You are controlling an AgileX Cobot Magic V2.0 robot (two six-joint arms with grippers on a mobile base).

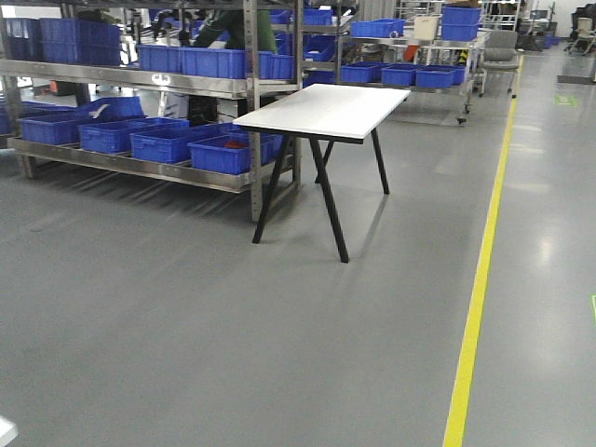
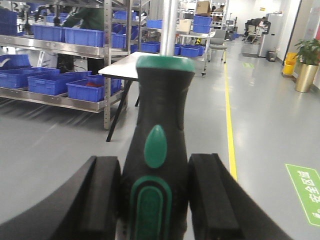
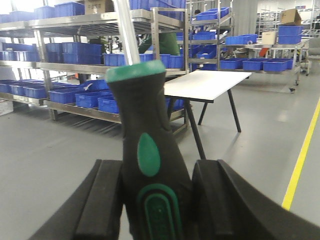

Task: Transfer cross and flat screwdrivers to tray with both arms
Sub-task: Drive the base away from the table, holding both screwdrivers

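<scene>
- The jaws of the left gripper (image 2: pixel 155 197) stand a handle's width apart, closed on the left-hand screwdriver (image 2: pixel 161 110). One black pad (image 2: pixel 106 195) presses each flank of its black-and-green handle.
- The handle rises upright from between the pads to its green collar. The steel shaft runs on out of the top of the left wrist view, so its tip type cannot be told.
- The jaws of the right gripper (image 3: pixel 157 202) are set the same way, clamped on the lower handle of the right-hand screwdriver (image 3: pixel 142 115). That handle leans slightly left, and its shaft slants up and left out of frame, hiding the tip.
- Both tools are held in the air, with only grey floor beneath them.
- On the left of the front view stands a metal shelving rack (image 1: pixel 251 88) loaded with blue bins (image 1: pixel 168 144). A figure in dark green (image 1: pixel 237 23), probably a person, is partly hidden behind its upper shelf.
- Just right of the rack, close to its corner post, is a white table (image 1: pixel 326 110) on black legs, its top bare.
- Further right a yellow floor line (image 1: pixel 480 289) runs away from the robot.
- The left wrist view adds a green floor marking (image 2: pixel 305 192) and a potted plant (image 2: pixel 307 57) at the far right.
</scene>
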